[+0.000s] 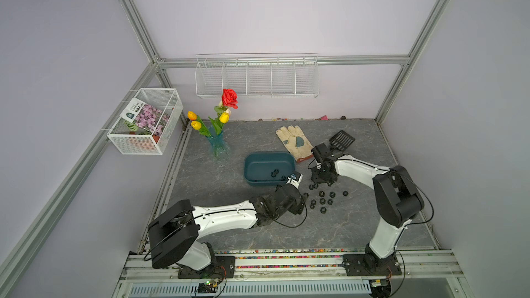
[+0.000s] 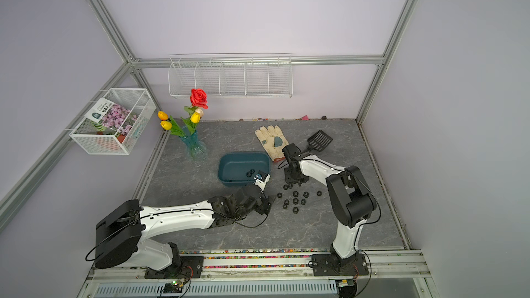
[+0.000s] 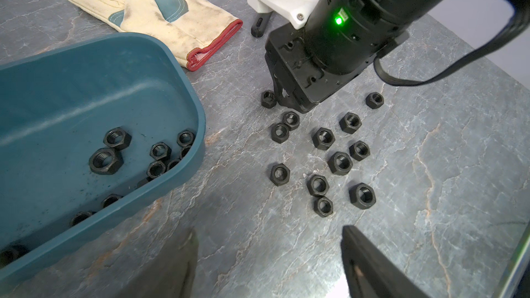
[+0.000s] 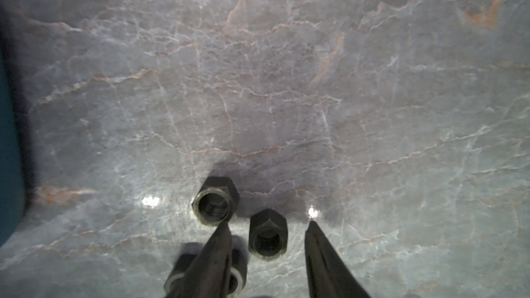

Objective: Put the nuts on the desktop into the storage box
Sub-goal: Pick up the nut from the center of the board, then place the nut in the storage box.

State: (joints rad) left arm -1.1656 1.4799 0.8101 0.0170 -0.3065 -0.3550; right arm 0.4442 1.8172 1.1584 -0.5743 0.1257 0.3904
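1. The desktop (image 1: 358,225) carries everything; in both top views my two arms reach in from its near edge.
2. The box (image 1: 259,164) sits mid-desktop, with several nuts (image 3: 114,139) lying in the corner nearest my left gripper (image 3: 269,230).
3. The glove (image 1: 292,141) lies flat just beyond the box, its red cuff near the box's corner.
4. My left gripper hangs by the box's near right corner, jaws wide with only bare stone between them. The loose nuts (image 3: 324,139) lie ahead of the fingertips, none within them.
5. My right gripper (image 4: 268,225) points down at the far edge of the loose nuts, jaws narrowed but not closed.
6. One nut (image 4: 268,235) lies flat between my right fingers, a gap showing on each side, so nothing is gripped.
7. A second nut (image 4: 215,202) lies just outside one finger (image 4: 215,259), at its tip. A third nut (image 4: 180,268), blurred, is half hidden behind that finger.
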